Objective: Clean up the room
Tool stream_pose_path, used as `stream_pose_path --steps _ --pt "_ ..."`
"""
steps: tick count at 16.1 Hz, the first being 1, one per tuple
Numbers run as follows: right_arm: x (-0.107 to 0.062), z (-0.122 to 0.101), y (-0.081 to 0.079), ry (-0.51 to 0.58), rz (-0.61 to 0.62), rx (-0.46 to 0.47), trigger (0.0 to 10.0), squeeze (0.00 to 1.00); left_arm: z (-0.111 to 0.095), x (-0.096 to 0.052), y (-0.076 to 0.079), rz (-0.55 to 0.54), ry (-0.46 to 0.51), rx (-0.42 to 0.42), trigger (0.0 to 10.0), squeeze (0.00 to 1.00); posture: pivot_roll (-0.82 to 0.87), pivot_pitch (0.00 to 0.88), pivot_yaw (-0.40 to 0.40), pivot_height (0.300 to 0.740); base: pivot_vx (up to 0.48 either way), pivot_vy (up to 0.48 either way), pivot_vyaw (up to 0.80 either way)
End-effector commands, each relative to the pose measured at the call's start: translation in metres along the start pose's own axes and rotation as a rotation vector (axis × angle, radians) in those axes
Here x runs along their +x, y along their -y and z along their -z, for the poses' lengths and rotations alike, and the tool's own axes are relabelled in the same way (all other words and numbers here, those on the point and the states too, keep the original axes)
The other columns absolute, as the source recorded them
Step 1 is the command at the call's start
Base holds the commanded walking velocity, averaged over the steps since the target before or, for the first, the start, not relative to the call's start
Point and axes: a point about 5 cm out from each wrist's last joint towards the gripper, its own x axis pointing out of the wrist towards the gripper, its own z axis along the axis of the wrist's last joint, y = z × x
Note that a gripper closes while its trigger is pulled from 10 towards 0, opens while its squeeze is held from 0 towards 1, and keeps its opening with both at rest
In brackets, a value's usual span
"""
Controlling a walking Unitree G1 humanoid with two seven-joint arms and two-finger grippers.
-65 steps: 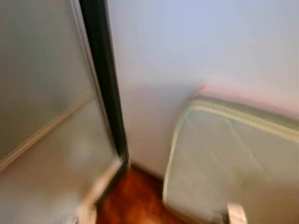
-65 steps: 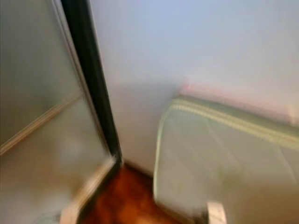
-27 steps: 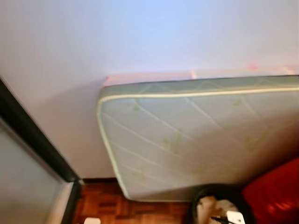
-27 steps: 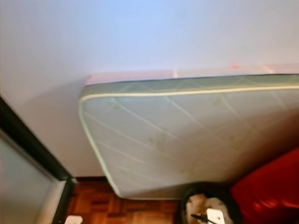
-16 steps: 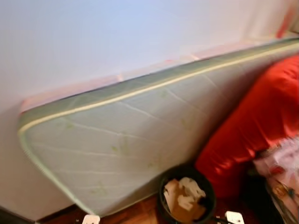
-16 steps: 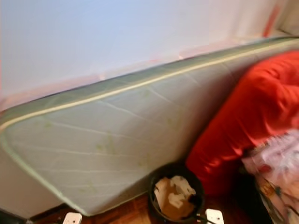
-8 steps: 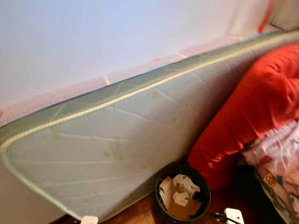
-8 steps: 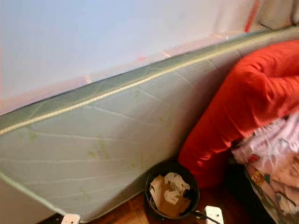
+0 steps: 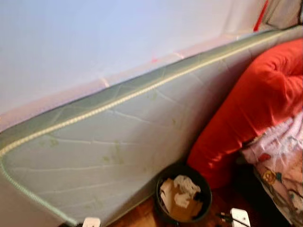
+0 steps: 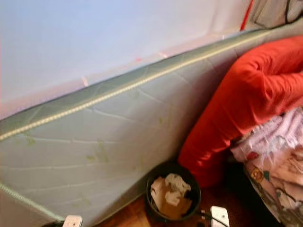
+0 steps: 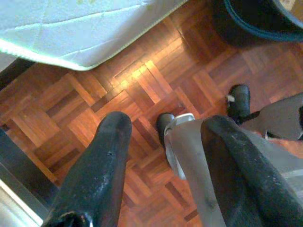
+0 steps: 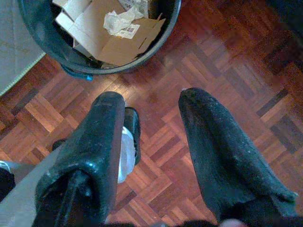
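Bin (image 9: 182, 198) of paper scraps, now nearer centre after camera pan; left gripper (image 11: 165, 156), right gripper (image 12: 151, 137) fingers open, empty.

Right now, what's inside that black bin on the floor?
The black bin holds torn cardboard and crumpled paper on top. Whatever lies beneath them is covered.

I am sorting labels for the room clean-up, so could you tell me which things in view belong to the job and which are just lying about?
Part of the job:
black bin holding cardboard scraps and crumpled paper
left gripper and right gripper, both open above the wooden floor

Just lying about:
mattress on edge against the wall
red bedding
patterned fabric
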Motion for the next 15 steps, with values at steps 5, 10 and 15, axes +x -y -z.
stream_pose_path --steps 5,10,15 --pt "-0.0024 0.0052 0.0062 -0.007 0.023 0.023 10.0 0.0 -0.0026 0.0019 0.0047 0.005 -0.002 0.005 10.0 0.0 0.06 0.034 0.0 0.74 0.0 -0.315 -0.61" --pt "-0.0022 0.0043 0.0058 -0.003 0.021 0.023 10.0 0.0 -0.0048 0.0029 0.0072 0.008 0.004 0.005 10.0 0.0 0.06 0.035 0.001 0.74 0.0 -0.313 0.0" --pt "-0.0024 0.0046 0.0064 -0.003 0.022 0.026 10.0 0.0 -0.0047 0.002 0.0032 0.005 0.004 0.004 10.0 0.0 0.06 0.037 0.001 0.74 0.0 -0.31 0.0"
